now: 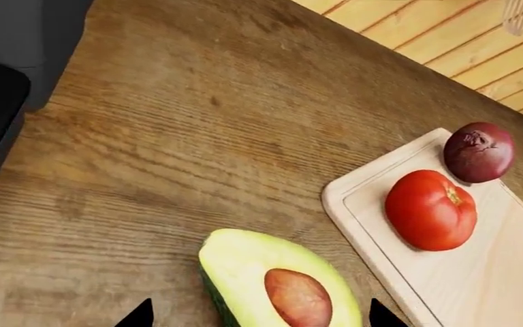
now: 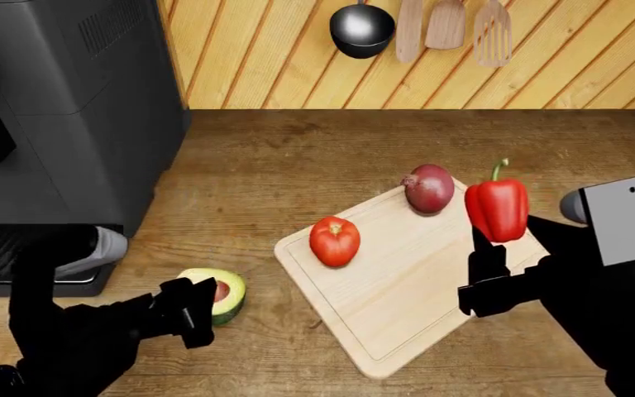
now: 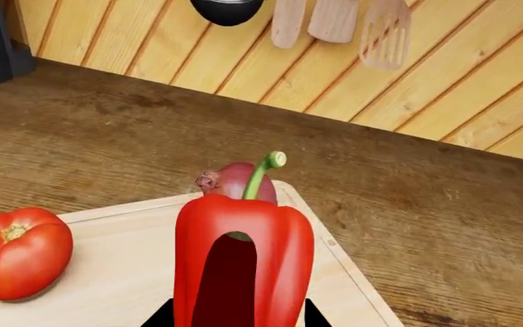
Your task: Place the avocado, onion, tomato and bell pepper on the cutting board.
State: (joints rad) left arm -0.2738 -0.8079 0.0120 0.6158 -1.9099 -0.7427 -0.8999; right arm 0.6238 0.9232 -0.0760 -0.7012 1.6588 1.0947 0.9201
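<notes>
My right gripper (image 2: 483, 269) is clamped on the bell pepper (image 2: 496, 208), holding it upright over the right edge of the cutting board (image 2: 406, 310), stem up; I cannot tell whether its base touches the wood. My left gripper (image 2: 191, 310) sits around the avocado (image 2: 218, 291), which lies cut side up on the table (image 2: 284, 165) just left of the board's near-left edge, a strip of bare wood between them; I cannot tell whether the fingers are touching it. The tomato (image 2: 336, 241) rests on the board near its left edge and the onion (image 2: 429, 188) at its far corner, leaving the middle and near half of the board free. To my left a dark appliance (image 2: 64, 107) stands close to the avocado, so room there is tight. The left wrist view shows the avocado's brown pit and the board's rim, with my two fingertips (image 1: 137, 315) on either side of the fruit. The right wrist view shows the onion right behind the pepper, and utensils (image 3: 334, 20) hanging on the plank wall beyond
</notes>
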